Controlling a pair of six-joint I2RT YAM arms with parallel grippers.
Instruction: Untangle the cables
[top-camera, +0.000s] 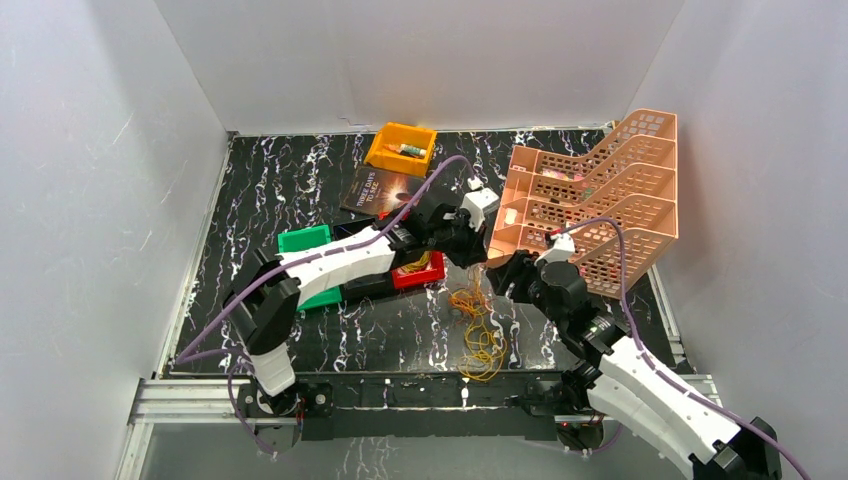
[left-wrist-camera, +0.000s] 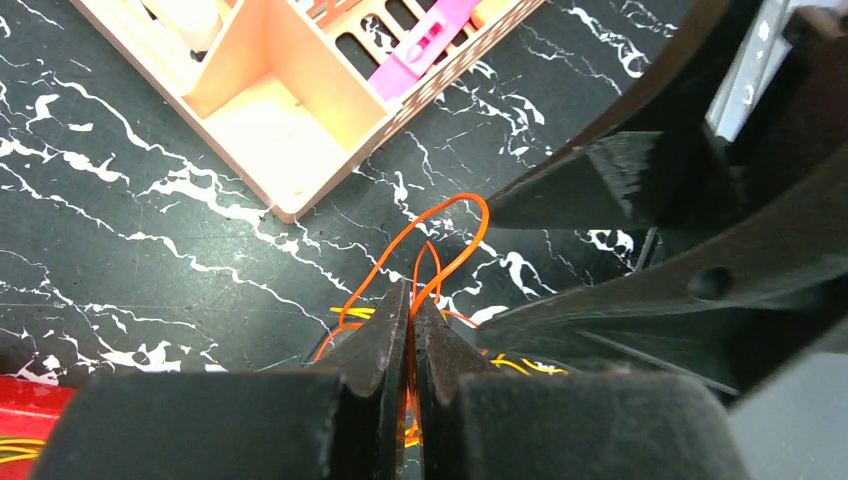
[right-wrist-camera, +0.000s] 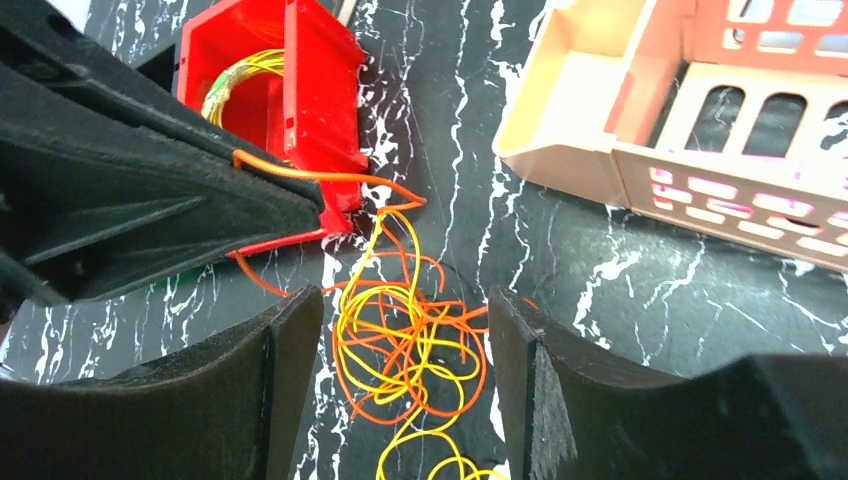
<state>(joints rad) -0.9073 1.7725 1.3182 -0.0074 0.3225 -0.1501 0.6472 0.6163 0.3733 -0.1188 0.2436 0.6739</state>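
Note:
The cables lie as a tangled bunch of yellow and orange loops on the black marbled table, between the two arms. My left gripper is shut on an orange cable whose loop sticks out past the fingertips, and holds it above the bunch. In the right wrist view the left gripper's tip pinches that orange strand, which runs down into the tangle. My right gripper is open and empty, straddling the tangle from above. Purple cables run along both arms.
A red bin with a coiled yellow cable sits just left of the tangle. A pink file rack stands at the right. A yellow bin, a book and a green bin lie behind.

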